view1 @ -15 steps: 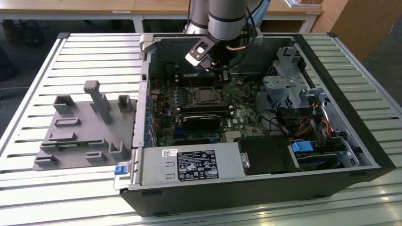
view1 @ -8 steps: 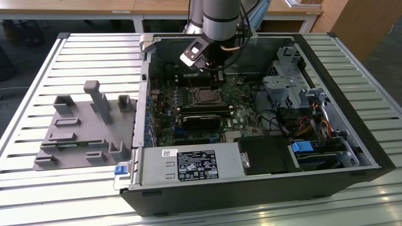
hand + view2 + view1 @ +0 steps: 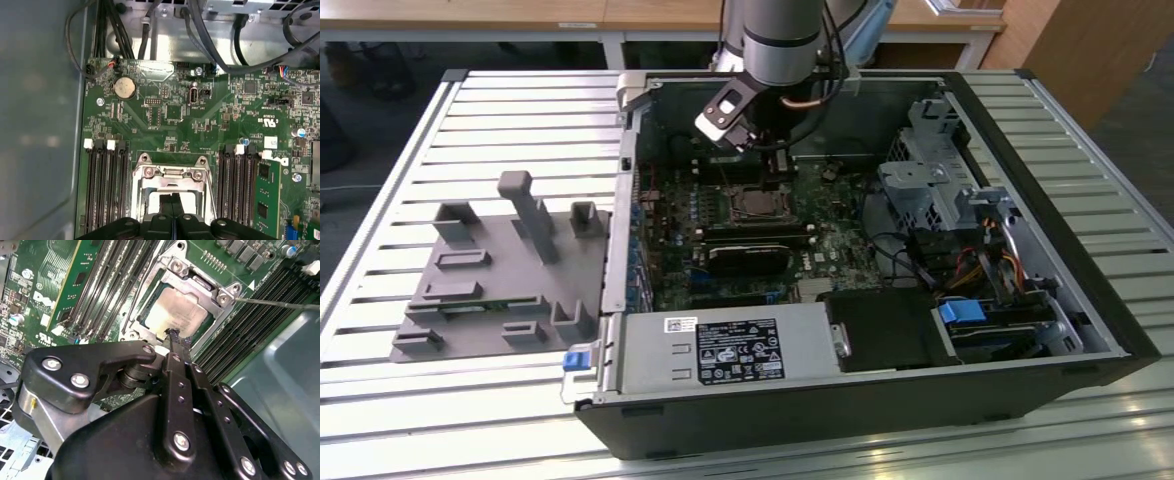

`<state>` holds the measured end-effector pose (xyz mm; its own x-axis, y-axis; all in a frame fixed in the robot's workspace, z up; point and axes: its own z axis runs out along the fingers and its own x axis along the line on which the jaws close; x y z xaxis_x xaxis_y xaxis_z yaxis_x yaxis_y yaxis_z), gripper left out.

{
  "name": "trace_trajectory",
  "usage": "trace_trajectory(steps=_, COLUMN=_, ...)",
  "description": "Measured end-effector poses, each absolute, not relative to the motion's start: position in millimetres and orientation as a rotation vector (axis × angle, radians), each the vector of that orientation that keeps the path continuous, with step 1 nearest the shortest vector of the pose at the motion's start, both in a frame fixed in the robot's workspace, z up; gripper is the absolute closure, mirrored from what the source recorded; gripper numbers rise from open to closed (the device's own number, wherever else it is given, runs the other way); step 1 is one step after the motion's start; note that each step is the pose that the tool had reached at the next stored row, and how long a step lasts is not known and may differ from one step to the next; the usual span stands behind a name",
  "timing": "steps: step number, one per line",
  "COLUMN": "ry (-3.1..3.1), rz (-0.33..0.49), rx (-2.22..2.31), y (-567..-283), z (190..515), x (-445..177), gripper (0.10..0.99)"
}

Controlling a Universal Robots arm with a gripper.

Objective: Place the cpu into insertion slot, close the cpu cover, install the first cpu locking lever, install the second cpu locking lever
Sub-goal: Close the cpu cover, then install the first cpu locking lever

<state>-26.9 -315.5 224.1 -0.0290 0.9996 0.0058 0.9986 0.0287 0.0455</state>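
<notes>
The cpu [image 3: 175, 312], a pale silvery-tan square, lies in the insertion slot [image 3: 754, 205] on the green motherboard. The silvery cpu cover [image 3: 200, 285] lies flat around it, the chip showing through its window. From one corner of the socket a thin locking lever rod [image 3: 280, 303] sticks out over the memory slots. My gripper [image 3: 174, 334] hangs just above the socket's edge, its black fingers pressed together and shut on nothing. In the first wrist view the gripper [image 3: 175, 202] overlaps the cpu cover [image 3: 170, 175]. In the exterior view the gripper [image 3: 771, 165] reaches down into the open case.
The open computer case [image 3: 1067, 300] lies on a slatted metal table [image 3: 520, 110]. Long black memory slots [image 3: 107, 185] flank the socket. A black-labelled power supply [image 3: 727, 352] sits at the near side. Cables and drive bays [image 3: 947, 200] fill the exterior view's right; a grey fixture [image 3: 494, 270] lies left.
</notes>
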Motion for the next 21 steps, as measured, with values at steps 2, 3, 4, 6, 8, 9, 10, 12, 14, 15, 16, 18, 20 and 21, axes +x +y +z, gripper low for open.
trace_trajectory(steps=2, ry=2.233, rz=0.057, rx=2.17, y=-315.5, z=224.1, x=-28.3, gripper=0.976)
trace_trajectory(steps=3, ry=2.233, rz=0.057, rx=2.17, y=-315.5, z=224.1, x=-28.8, gripper=0.976)
trace_trajectory(steps=4, ry=2.233, rz=0.057, rx=2.17, y=-315.5, z=224.1, x=-29.5, gripper=0.976)
trace_trajectory(steps=6, ry=2.233, rz=0.057, rx=2.17, y=-315.5, z=224.1, x=-30.8, gripper=0.976)
trace_trajectory(steps=8, ry=2.233, rz=0.057, rx=2.17, y=-315.5, z=224.1, x=-31.9, gripper=0.976)
trace_trajectory(steps=9, ry=2.233, rz=0.057, rx=2.17, y=-315.5, z=224.1, x=-32.6, gripper=0.976)
trace_trajectory(steps=10, ry=2.233, rz=0.057, rx=2.17, y=-315.5, z=224.1, x=-33.1, gripper=0.976)
trace_trajectory(steps=12, ry=2.233, rz=0.057, rx=2.17, y=-315.5, z=224.1, x=-33.7, gripper=0.976)
trace_trajectory(steps=14, ry=2.233, rz=0.057, rx=2.169, y=-315.5, z=224.1, x=-33.8, gripper=0.976)
trace_trajectory(steps=15, ry=2.233, rz=0.057, rx=2.17, y=-315.6, z=224.2, x=-33.8, gripper=0.976)
trace_trajectory(steps=16, ry=2.233, rz=0.057, rx=2.17, y=-315.6, z=224.5, x=-33.9, gripper=0.976)
trace_trajectory(steps=18, ry=2.233, rz=0.057, rx=2.17, y=-315.6, z=226.0, x=-33.9, gripper=0.976)
trace_trajectory(steps=20, ry=2.233, rz=0.057, rx=2.17, y=-315.5, z=228.5, x=-33.9, gripper=0.976)
trace_trajectory(steps=21, ry=2.233, rz=0.057, rx=2.17, y=-315.5, z=229.9, x=-33.9, gripper=0.976)
